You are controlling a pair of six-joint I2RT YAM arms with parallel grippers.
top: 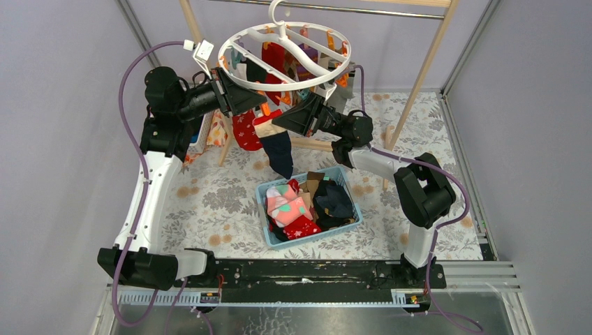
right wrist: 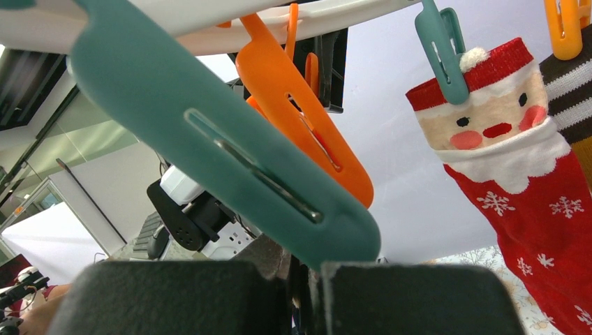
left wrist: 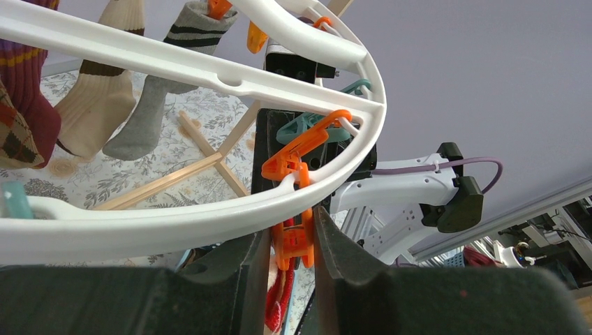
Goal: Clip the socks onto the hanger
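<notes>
A: Left side?
B: Left hand [left wrist: 290, 225] is pinching an orange clip [left wrist: 294, 251], one finger on each side. The clip hangs off the rim of the hanger [left wrist: 167, 61], bottom centre of the left wrist view.

A: Right side?
B: Right hand [right wrist: 305, 269] is pressed together, bottom centre of its wrist view, just under a big teal clip [right wrist: 209, 132]. From overhead its tip sits at the cuff of a navy sock [top: 280, 153]. It might be nipping that cuff, but it's too small to be sure.

A: Hanger position?
B: Top centre of the overhead view, ring tilted. One hand is at its lower edge from each side.

A: Socks?
B: The navy sock dangles below the ring, mid frame, with a red sock [top: 246, 132] just left of it. More are clipped round the ring. A Santa sock [right wrist: 516, 139] hangs from a small teal clip [right wrist: 440, 42], upper right of the right wrist view. The rest are in a blue basket [top: 317, 235], lower centre overhead, with a pink sock [top: 286, 204] on top. The basket stands on the flowered worktop [top: 209, 202].
</notes>
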